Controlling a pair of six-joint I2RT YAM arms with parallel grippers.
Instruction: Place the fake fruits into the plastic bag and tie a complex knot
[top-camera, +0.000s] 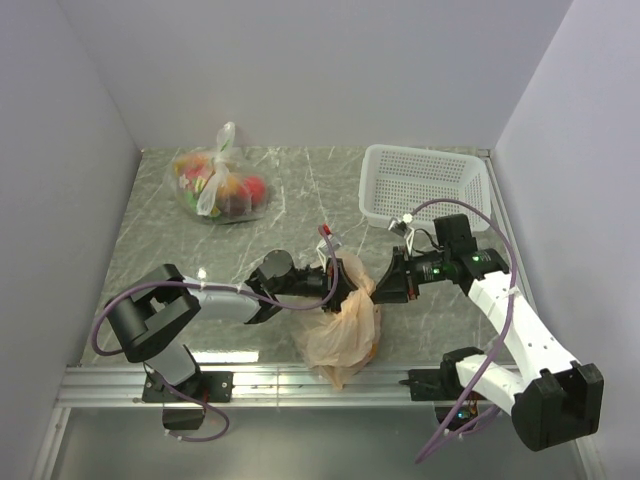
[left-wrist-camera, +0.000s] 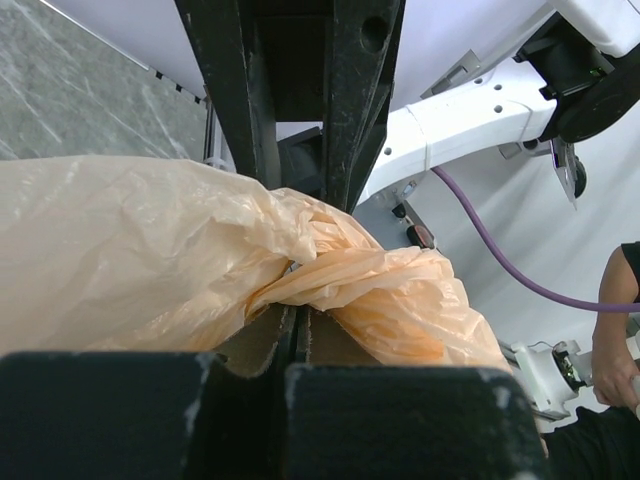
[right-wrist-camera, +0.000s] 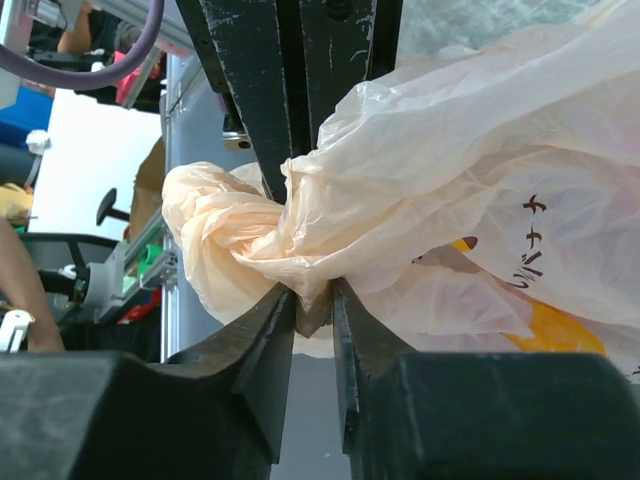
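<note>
The peach-orange plastic bag (top-camera: 345, 335) sits between the two arms near the table's front edge, its top gathered into twisted strands. My left gripper (top-camera: 335, 283) reaches in from the left. In the left wrist view it (left-wrist-camera: 297, 310) is shut on a twisted strand of the bag (left-wrist-camera: 120, 250). From the right, my right gripper (top-camera: 383, 290) meets the bag's top. In the right wrist view it (right-wrist-camera: 314, 300) is pinched on a fold next to a bunched lump of the bag (right-wrist-camera: 450, 180). The fake fruits are visible in the top view.
A clear bag of mixed fruits (top-camera: 220, 185) lies at the back left. A white perforated basket (top-camera: 425, 185) stands at the back right. The aluminium rail (top-camera: 250, 380) with the arm bases runs along the near edge. Grey walls close in the table's sides.
</note>
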